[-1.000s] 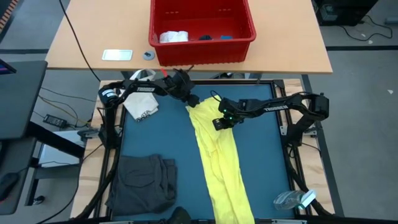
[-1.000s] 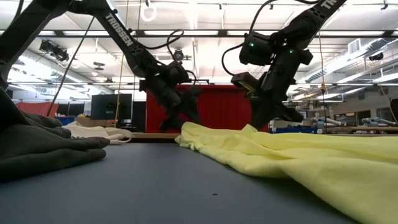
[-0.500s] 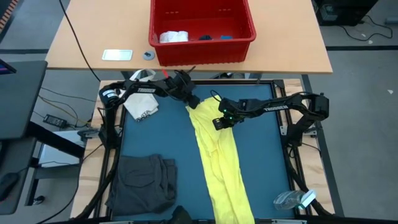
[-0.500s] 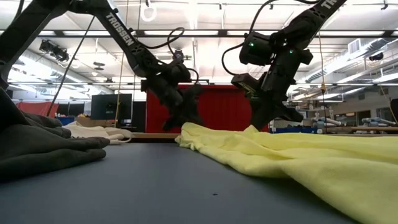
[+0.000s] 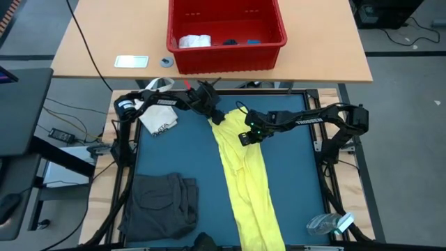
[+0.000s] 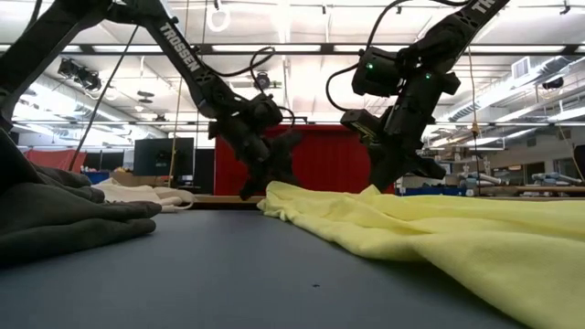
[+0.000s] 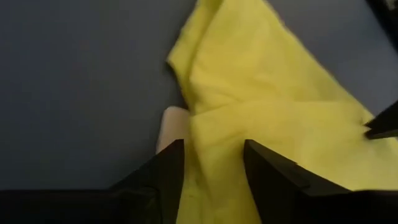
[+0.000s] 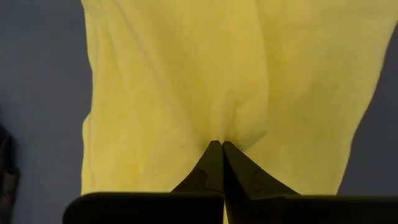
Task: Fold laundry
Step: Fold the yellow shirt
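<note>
1. The right gripper (image 8: 219, 152) had its fingers pressed tight together, pinching a small pucker of the yellow T-shirt (image 5: 244, 174) – cloth bunched right at the tips in the right wrist view.
2. The left gripper (image 7: 211, 158) had its fingers spread apart, straddling the shirt's top edge at the far end of the blue surface (image 5: 293, 181); cloth lay between them, but whether they gripped it I could not tell.
3. The shirt itself lay as a long, narrow strip from the far middle of the surface down to its near edge, rumpled along its length.
4. Step in hand, as I judged it: getting both ends of the shirt's upper part gripped so it could be spread or doubled over.
5. Next move called for the left fingers to close firmly on that edge, then both grippers opening to let the shirt go.
6. Farther out: a dark grey garment (image 5: 159, 204) near the left corner, a white cloth (image 5: 159, 120) by the left arm, a red basket (image 5: 226, 52) well beyond.
</note>
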